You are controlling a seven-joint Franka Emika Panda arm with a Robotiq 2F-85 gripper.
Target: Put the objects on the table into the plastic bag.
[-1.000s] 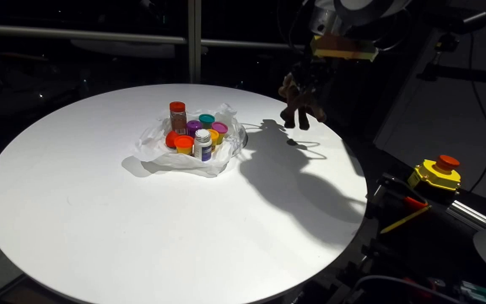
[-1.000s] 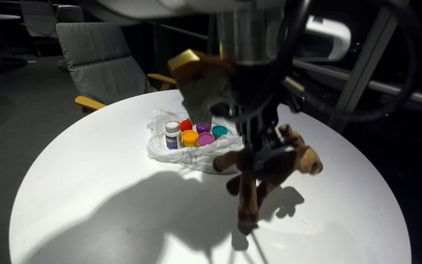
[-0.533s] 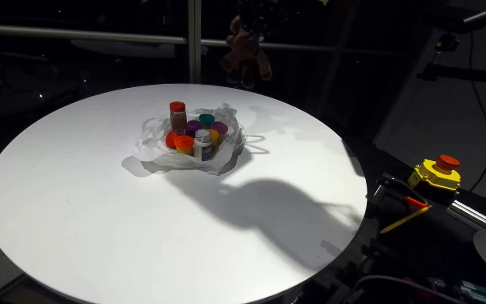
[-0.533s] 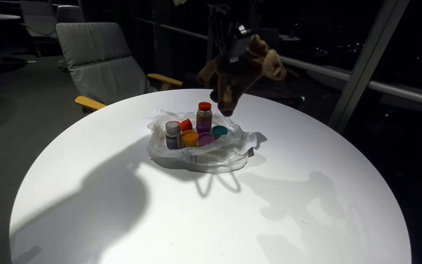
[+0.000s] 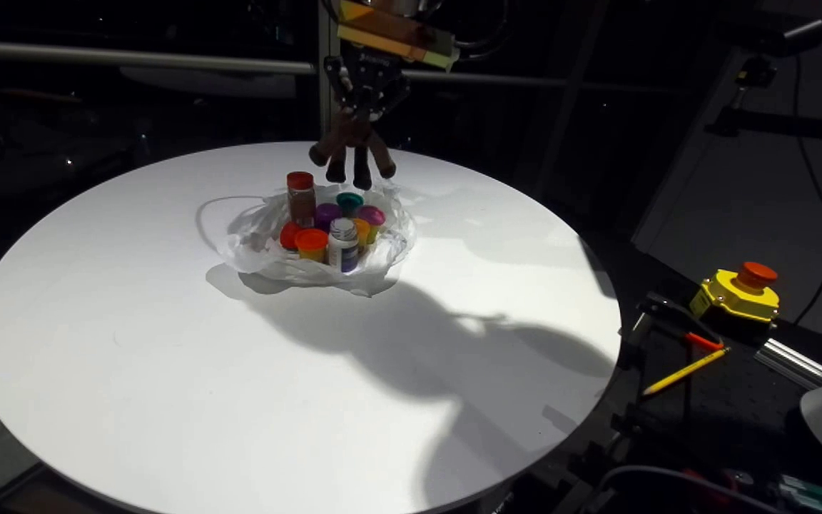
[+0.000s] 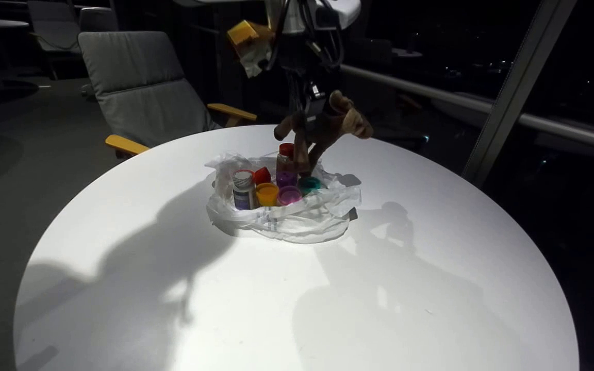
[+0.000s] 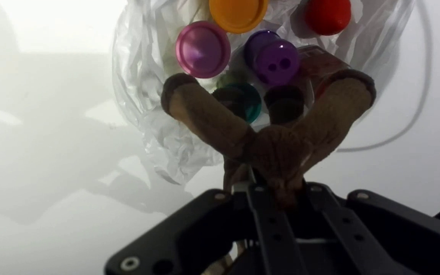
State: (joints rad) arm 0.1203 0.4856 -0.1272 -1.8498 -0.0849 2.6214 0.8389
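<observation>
My gripper (image 5: 362, 114) is shut on the brown plush toy (image 5: 352, 137), whose dark-tipped legs dangle over the bag's far part in an exterior view. The wrist view shows the plush toy (image 7: 220, 118) spread above the teal cup (image 7: 251, 101), partly covering it. Below lies the whitish plastic bag (image 6: 307, 224), spread wide on the table. Standing in it are the red-capped bottle (image 5: 301, 200), a white canister (image 5: 343, 250), a red-orange-lidded tub (image 5: 311, 244), an orange tub (image 6: 267, 195), a pink-lidded tub (image 7: 203, 49), a purple piece (image 7: 279, 63) and a red piece (image 7: 327, 16).
The round white table (image 5: 190, 385) carries the bag toward its far side. A grey chair (image 6: 139, 85) stands beyond the table edge. A yellow and red device (image 5: 739, 294) and a pencil (image 5: 686, 371) lie on a dark surface beside the table.
My gripper has carried the plush toy from beside the bag, first upward and across, then down over the bag. The bag's contents stand where they were.
</observation>
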